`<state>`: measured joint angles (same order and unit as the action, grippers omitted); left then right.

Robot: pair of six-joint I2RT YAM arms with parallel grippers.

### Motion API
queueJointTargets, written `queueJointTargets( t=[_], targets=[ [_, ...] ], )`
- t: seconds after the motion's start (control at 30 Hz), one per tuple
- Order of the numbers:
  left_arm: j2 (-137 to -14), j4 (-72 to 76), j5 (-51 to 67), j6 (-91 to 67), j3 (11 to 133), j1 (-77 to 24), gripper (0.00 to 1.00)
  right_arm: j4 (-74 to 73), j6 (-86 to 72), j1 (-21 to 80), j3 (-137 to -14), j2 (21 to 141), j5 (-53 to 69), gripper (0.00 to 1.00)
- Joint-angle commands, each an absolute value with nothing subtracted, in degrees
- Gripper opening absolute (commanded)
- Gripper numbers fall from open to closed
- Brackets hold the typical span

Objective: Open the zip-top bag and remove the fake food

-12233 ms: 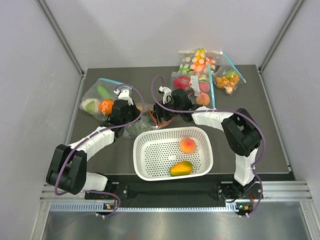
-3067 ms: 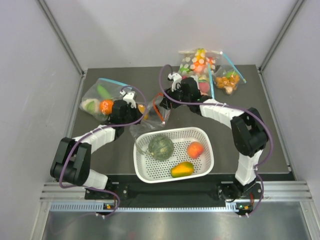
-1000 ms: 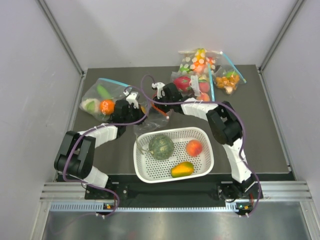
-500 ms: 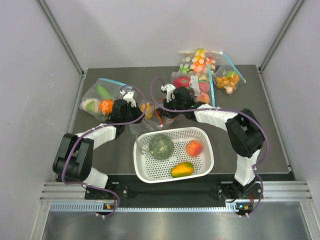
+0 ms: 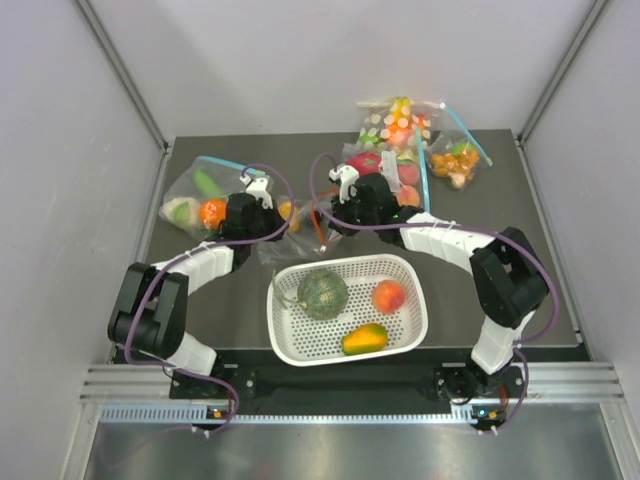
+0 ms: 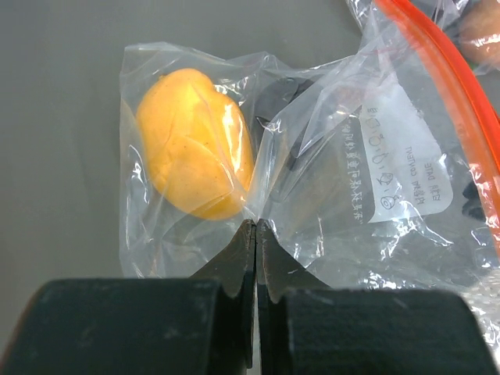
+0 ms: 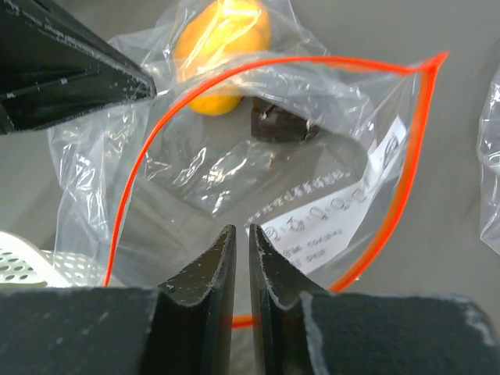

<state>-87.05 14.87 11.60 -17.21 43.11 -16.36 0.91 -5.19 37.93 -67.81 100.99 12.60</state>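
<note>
The zip-top bag point(image 5: 302, 236) lies crumpled behind the basket, and its red-orange mouth point(image 7: 406, 187) stands open in a wide loop. My left gripper point(image 6: 256, 223) is shut on the bag's closed end. Just beyond its tips, a small yellow piece and a small dark piece point(image 6: 277, 117) lie inside the bag. My right gripper point(image 7: 242, 228) is pinched on the near rim, with the zip strip running between its fingers. The right wrist view looks into the bag at the yellow piece and the dark piece point(image 7: 281, 123). From above, the left gripper point(image 5: 277, 220) and the right gripper point(image 5: 335, 214) flank the bag.
A white perforated basket point(image 5: 410, 325) near the front holds a green melon point(image 5: 322, 292), a peach point(image 5: 388, 296) and a mango point(image 5: 362, 339). A blue-zipped bag of toy food point(image 5: 198, 195) lies far left. More blue-zipped bags point(image 5: 400, 130) are piled at the back right.
My right gripper has shifted slightly right and narrowed onto the bag's rim, drawing the mouth open. The left gripper has kept its hold and barely moved.
</note>
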Motion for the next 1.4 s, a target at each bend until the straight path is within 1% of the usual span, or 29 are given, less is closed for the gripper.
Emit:
queueJointTargets(
  t=[0.0,0.1,0.2,0.27,0.3,0.37,0.4,0.5,0.6,0.7,0.77,0.8,0.83,0.87,0.9,0.93,0.97,1.03,1.1,1.13,1.2,1.37],
  targets=[
    [-87.5,15.0,9.8,-15.6,45.4,-15.9,0.0,3.7,-6.1,38.1,-69.5,99.5,12.4,0.12],
    [-88.3,14.9,9.3,-15.0,46.1,-16.0,0.0,4.2,-6.2,37.9,-71.7,101.9,13.4,0.12],
    [-89.7,14.8,9.4,-14.8,46.8,-16.0,0.0,4.5,-6.2,37.6,-74.7,105.0,14.3,0.16],
    [-90.9,14.7,9.8,-14.4,47.6,-16.0,0.0,4.7,-6.3,37.4,-76.1,107.1,14.8,0.23],
    [-91.1,14.7,9.8,-14.4,47.9,-16.0,0.0,4.8,-6.3,37.4,-77.4,107.9,14.9,0.3],
    [-91.9,14.5,10.4,-13.9,48.7,-15.9,0.0,4.8,-6.6,37.3,-79.4,110.2,14.9,0.39],
    [-91.9,14.7,11.0,-13.7,48.9,-15.9,0.0,4.7,-6.7,37.1,-80.1,110.9,15.0,0.47],
    [-90.5,16.9,15.5,-12.7,48.1,-16.0,0.0,5.4,-7.5,36.7,-80.9,113.0,15.5,0.6],
    [-87.2,18.9,19.6,-12.3,45.2,-16.0,0.0,6.1,-8.1,36.2,-80.5,113.6,15.2,0.66],
    [-83.3,21.8,24.5,-12.4,42.1,-16.1,0.0,6.4,-8.4,35.7,-80.0,113.8,14.9,0.69],
    [-80.7,22.7,25.0,-12.9,40.9,-16.2,0.0,6.6,-8.7,35.2,-79.2,114.0,14.9,0.69],
    [-80.0,22.9,24.3,-12.9,40.1,-16.1,0.05,7.0,-8.9,35.2,-78.9,114.2,14.8,0.69],
    [-78.8,22.9,23.5,-12.9,39.9,-16.1,0.12,7.3,-9.1,34.9,-78.6,114.0,14.8,0.69],
    [-78.2,22.6,20.8,-12.7,39.7,-16.1,0.22,7.5,-9.4,34.7,-78.1,114.2,14.8,0.69],
    [-77.8,22.2,19.4,-12.7,39.9,-16.1,0.35,7.6,-9.5,34.8,-78.0,114.3,14.9,0.7],
    [-77.1,21.6,17.5,-12.7,40.0,-16.1,0.51,7.6,-9.6,34.7,-77.7,114.3,14.9,0.7],
    [-76.9,21.5,13.1,-13.0,40.1,-16.1,0.58,7.9,-9.7,34.6,-77.4,114.4,14.8,0.69],
    [-77.4,21.3,7.5,-14.1,40.6,-16.1,0.66,7.9,-9.8,34.7,-77.3,114.6,14.9,0.7],
    [-78.6,20.0,1.7,-14.1,42.2,-16.0,0.69,8.1,-9.9,34.6,-77.3,114.9,14.9,0.69],
    [-80.3,18.2,0.6,-14.2,42.9,-16.0,0.74,8.2,-9.9,34.6,-77.3,114.8,14.9,0.7],
    [-82.1,17.4,-1.5,-14.9,44.3,-16.0,0.76,8.3,-10.0,34.6,-77.5,115.0,15.1,0.69],
    [-87.8,18.6,-1.8,-16.9,46.1,-15.9,0.82,8.3,-10.4,34.6,-79.1,116.3,15.9,0.7]
  ],
)
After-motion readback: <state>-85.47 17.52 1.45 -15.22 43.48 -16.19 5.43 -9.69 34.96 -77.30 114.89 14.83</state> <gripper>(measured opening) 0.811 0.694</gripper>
